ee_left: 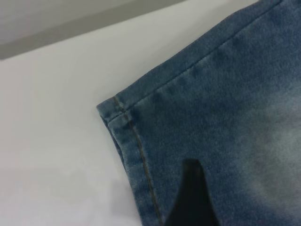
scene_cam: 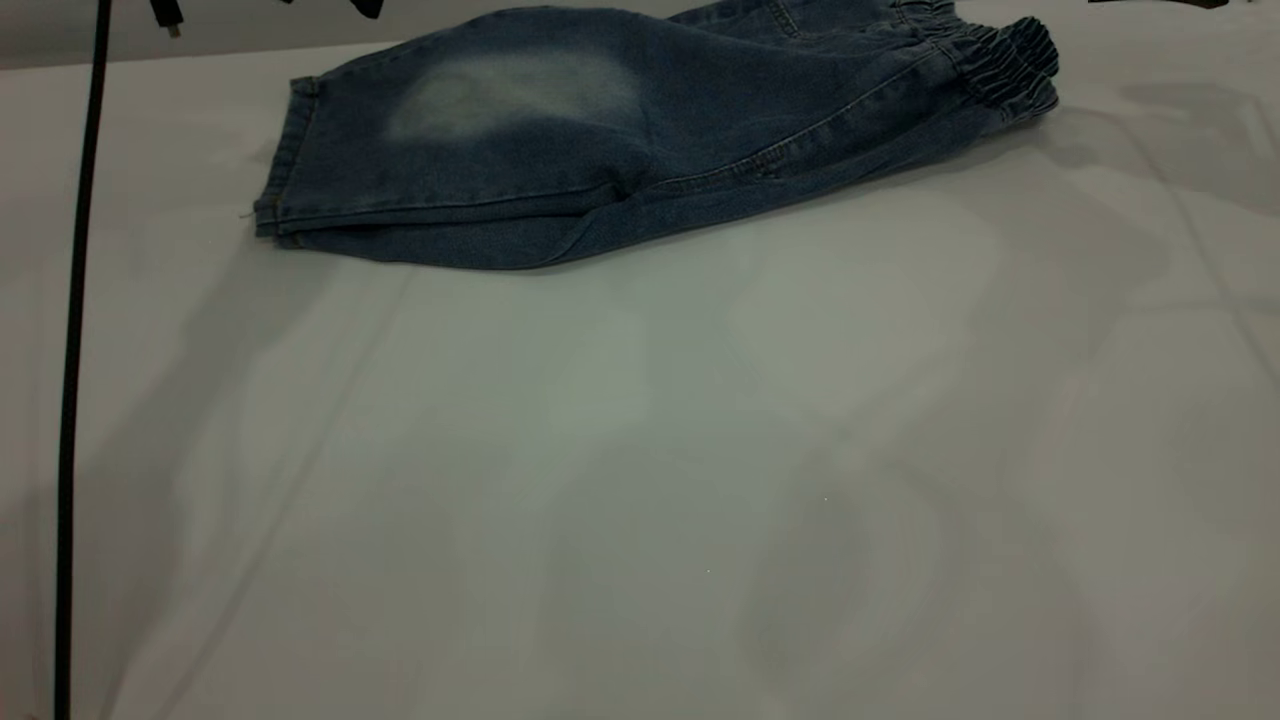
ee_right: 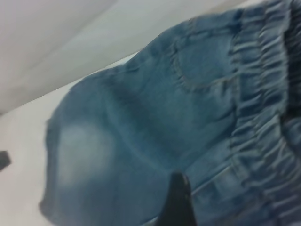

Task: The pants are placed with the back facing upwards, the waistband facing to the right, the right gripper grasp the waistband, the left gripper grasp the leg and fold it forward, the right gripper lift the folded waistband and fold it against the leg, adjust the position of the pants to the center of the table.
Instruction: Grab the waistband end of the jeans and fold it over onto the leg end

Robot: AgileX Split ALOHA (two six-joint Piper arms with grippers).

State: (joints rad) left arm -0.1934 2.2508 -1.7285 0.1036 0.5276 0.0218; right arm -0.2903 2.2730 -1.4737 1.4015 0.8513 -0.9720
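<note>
The pants, blue denim shorts with a pale faded patch, lie at the far side of the white table. Their gathered waistband points right and the leg hem points left. One denim layer lies over another along the near edge. My left gripper hovers just above the leg, near the stitched hem corner. My right gripper hangs over the seat of the pants beside the waistband, near a back pocket. Neither gripper holds cloth that I can see.
A black cable hangs down the exterior view's left side. Small black parts show at the top edge above the pants. The wide near part of the table lies in front of the pants.
</note>
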